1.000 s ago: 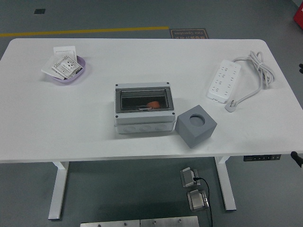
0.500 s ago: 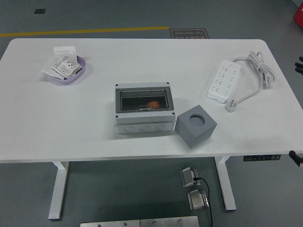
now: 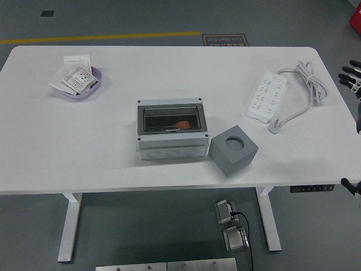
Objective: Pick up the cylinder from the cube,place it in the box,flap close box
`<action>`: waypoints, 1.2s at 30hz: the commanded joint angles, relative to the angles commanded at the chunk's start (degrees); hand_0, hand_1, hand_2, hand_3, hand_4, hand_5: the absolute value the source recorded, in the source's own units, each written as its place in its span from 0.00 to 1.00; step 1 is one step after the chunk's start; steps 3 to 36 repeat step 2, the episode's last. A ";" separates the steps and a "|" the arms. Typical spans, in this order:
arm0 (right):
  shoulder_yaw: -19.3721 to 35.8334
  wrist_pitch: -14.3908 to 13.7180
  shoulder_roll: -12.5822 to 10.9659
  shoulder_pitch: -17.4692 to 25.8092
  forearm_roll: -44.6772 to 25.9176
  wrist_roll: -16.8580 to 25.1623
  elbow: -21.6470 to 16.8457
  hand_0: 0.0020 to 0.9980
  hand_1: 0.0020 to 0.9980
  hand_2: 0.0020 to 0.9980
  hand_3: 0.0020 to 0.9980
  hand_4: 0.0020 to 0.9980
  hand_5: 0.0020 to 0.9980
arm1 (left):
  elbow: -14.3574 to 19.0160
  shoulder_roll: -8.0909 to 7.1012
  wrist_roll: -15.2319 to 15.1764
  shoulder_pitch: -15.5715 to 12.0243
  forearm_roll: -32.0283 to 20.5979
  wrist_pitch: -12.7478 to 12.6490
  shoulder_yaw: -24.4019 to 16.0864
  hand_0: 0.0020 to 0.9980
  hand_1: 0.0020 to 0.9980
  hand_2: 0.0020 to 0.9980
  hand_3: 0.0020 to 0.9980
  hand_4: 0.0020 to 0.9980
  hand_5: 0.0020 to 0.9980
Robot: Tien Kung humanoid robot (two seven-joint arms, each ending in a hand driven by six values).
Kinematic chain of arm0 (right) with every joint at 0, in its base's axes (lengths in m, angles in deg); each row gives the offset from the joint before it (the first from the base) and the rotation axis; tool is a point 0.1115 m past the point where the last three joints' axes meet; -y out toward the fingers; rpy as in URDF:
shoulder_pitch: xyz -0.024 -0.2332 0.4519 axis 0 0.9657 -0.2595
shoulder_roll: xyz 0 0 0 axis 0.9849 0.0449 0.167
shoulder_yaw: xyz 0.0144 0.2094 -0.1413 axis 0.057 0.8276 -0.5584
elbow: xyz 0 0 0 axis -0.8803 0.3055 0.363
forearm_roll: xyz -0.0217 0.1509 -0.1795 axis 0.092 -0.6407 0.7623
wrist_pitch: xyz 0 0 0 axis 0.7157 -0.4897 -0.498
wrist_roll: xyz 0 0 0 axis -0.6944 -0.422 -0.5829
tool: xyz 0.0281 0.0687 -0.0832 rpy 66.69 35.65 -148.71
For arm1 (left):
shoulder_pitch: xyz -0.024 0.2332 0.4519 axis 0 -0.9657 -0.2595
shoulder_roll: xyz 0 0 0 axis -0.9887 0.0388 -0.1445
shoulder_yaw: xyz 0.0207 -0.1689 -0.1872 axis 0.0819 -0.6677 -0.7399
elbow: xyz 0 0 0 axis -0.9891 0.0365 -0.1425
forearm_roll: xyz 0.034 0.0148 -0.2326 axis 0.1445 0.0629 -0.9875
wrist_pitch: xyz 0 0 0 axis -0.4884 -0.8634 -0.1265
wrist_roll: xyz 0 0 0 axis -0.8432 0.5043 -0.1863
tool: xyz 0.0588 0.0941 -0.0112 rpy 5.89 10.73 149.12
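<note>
A robot hand [image 3: 351,76] is sliding further into sight at the far right edge of the scene, beyond the end of the bench [image 3: 113,158], where a second ago only a sliver of black was showing. Its dark fingertips are fanning apart and gripping nothing. The left arm is staying out of sight altogether. Nothing on the bench is shifting, which suggests the work is finished, though the arm is drifting in toward the bench.

The orange cylinder [image 3: 181,124] is lying inside the grey box [image 3: 172,131], glowing dimly through the smoky clear flap [image 3: 171,119], which is sitting flat and looks shut. Just right of the box and slightly nearer, the grey cube [image 3: 233,149] is standing tilted at an angle to the bench edge, its round socket gaping empty on top.

Well apart at the far left, a lilac dish [image 3: 82,86] is holding a few white packets, and at the far right a white power strip [image 3: 266,96] is trailing its coiled cord.
</note>
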 joint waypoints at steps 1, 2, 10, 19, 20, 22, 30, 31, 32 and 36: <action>0.02 0.13 0.01 0.00 0.10 -0.06 0.01 0.72 0.65 0.72 0.68 0.99 0.88 | 0.00 -0.03 0.02 -0.02 -0.04 -0.02 -0.04 0.75 0.77 0.73 0.68 0.73 0.49; 0.03 0.24 0.04 0.02 0.15 -0.10 0.02 0.72 0.65 0.72 0.68 0.99 0.88 | 0.00 -0.03 0.04 -0.03 -0.12 -0.01 -0.03 0.75 0.77 0.73 0.68 0.73 0.49; 0.03 0.24 0.04 0.02 0.15 -0.10 0.02 0.72 0.65 0.72 0.68 0.99 0.88 | 0.00 -0.03 0.04 -0.03 -0.12 -0.01 -0.03 0.75 0.77 0.73 0.68 0.73 0.49; 0.03 0.24 0.04 0.02 0.15 -0.10 0.02 0.72 0.65 0.72 0.68 0.99 0.88 | 0.00 -0.03 0.04 -0.03 -0.12 -0.01 -0.03 0.75 0.77 0.73 0.68 0.73 0.49; 0.03 0.24 0.04 0.02 0.15 -0.10 0.02 0.72 0.65 0.72 0.68 0.99 0.88 | 0.00 -0.03 0.04 -0.03 -0.12 -0.01 -0.03 0.75 0.77 0.73 0.68 0.73 0.49; 0.03 0.24 0.04 0.02 0.15 -0.10 0.02 0.72 0.65 0.72 0.68 0.99 0.88 | 0.00 -0.03 0.04 -0.03 -0.12 -0.01 -0.03 0.75 0.77 0.73 0.68 0.73 0.49; 0.03 0.24 0.04 0.02 0.15 -0.10 0.02 0.72 0.65 0.72 0.68 0.99 0.88 | 0.00 -0.03 0.04 -0.03 -0.12 -0.01 -0.03 0.75 0.77 0.73 0.68 0.73 0.49; 0.03 0.24 0.04 0.02 0.15 -0.10 0.02 0.72 0.65 0.72 0.68 0.99 0.88 | 0.00 -0.03 0.04 -0.03 -0.12 -0.01 -0.03 0.75 0.77 0.73 0.68 0.73 0.49; 0.03 0.24 0.04 0.02 0.15 -0.10 0.02 0.72 0.65 0.72 0.68 0.99 0.88 | 0.00 -0.03 0.04 -0.03 -0.12 -0.01 -0.03 0.75 0.77 0.73 0.68 0.73 0.49; 0.03 0.24 0.04 0.02 0.15 -0.10 0.02 0.72 0.65 0.72 0.68 0.99 0.88 | 0.00 -0.03 0.04 -0.03 -0.12 -0.01 -0.03 0.75 0.77 0.73 0.68 0.73 0.49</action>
